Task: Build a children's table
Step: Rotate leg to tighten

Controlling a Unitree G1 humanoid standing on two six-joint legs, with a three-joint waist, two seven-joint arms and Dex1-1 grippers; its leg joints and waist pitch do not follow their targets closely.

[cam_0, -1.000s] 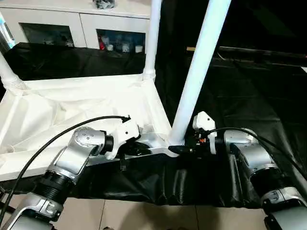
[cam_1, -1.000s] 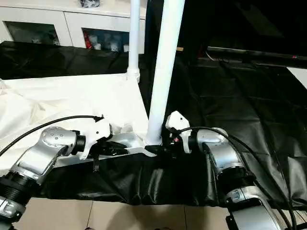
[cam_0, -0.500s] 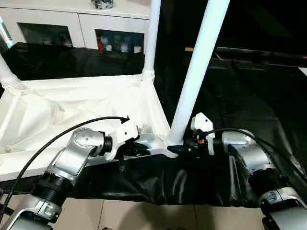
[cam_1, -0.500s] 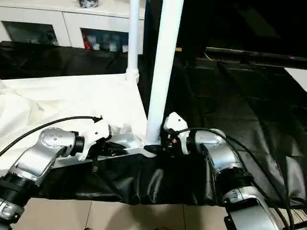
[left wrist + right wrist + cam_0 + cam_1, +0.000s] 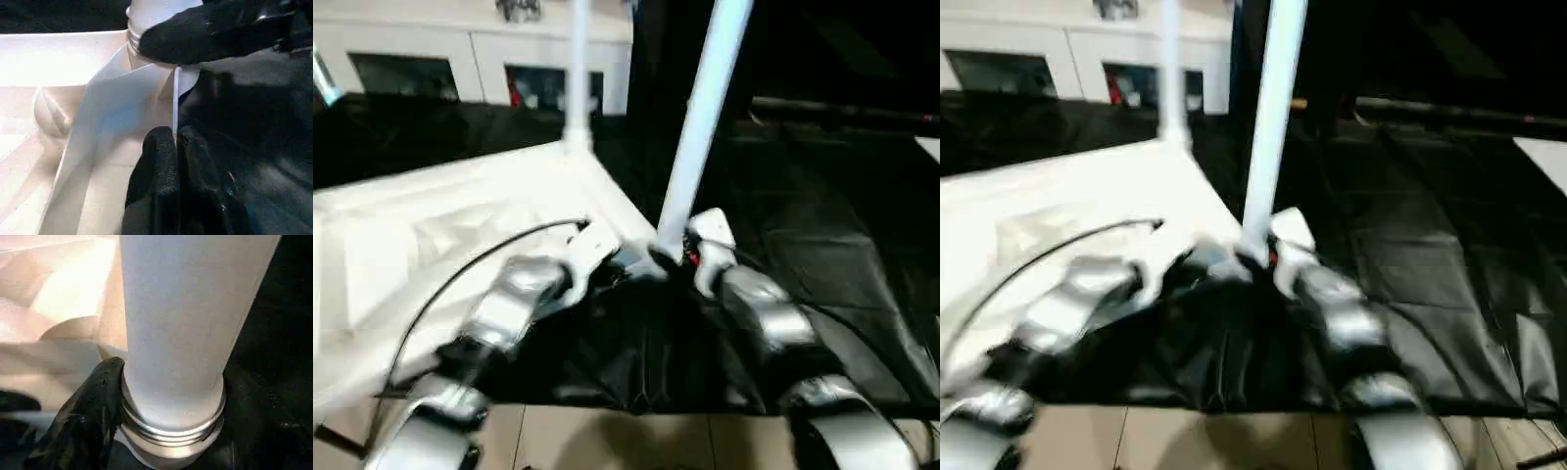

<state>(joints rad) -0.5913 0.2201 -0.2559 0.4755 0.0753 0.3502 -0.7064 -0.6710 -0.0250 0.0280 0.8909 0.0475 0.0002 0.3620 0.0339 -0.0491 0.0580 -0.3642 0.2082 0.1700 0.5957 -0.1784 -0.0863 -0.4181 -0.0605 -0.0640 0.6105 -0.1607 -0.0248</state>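
The tabletop (image 5: 460,225) lies underside up on a black cloth (image 5: 822,255), one corner toward me, and three legs stand up from it: the near leg (image 5: 700,117) in that corner's socket, the far leg (image 5: 576,69) at the corner behind, and a third now out of view at the left. My left gripper (image 5: 175,147) is clenched on the thin edge of the tabletop's rim just beside the near socket, fingers pressed together on it. My right gripper (image 5: 171,431) wraps the base of the near leg, one black finger (image 5: 93,406) against the ribbed collar where the leg meets the socket. A white cabinet (image 5: 431,59) stands beyond the cloth.
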